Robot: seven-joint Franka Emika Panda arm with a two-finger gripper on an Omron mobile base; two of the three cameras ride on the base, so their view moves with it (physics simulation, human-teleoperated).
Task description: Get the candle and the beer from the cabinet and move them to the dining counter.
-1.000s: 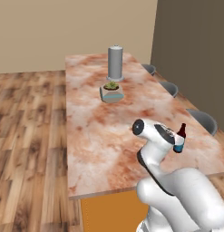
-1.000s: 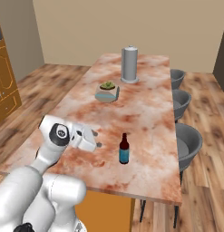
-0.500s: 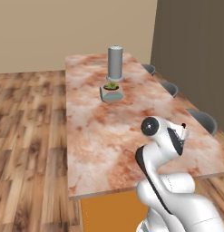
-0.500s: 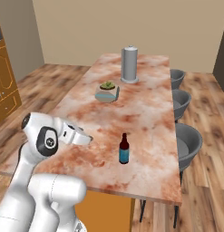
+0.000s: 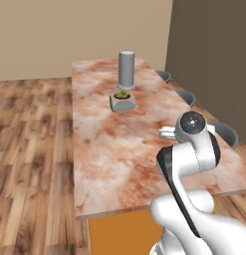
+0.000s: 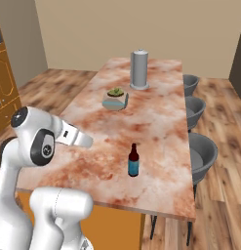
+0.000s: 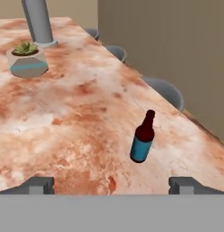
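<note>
beer (image 7: 143,138): dark brown glass, blue label, narrow neck, lower centre-right of hand view on dining counter (image 7: 86,108). stands upright, long axis vertical, neck up. gripper (image 7: 111,185) jaws wide apart, holding nothing.

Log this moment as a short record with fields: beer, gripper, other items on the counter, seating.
beer: beer stands upright on the dining counter, near the stool-side edge, free of the gripper
gripper: gripper open, empty, pulled back from the bottle
other items: small potted plant mid-counter; tall grey cylinder beyond it
seating: grey stools along the counter's right side
candle: none seen on the counter
</note>
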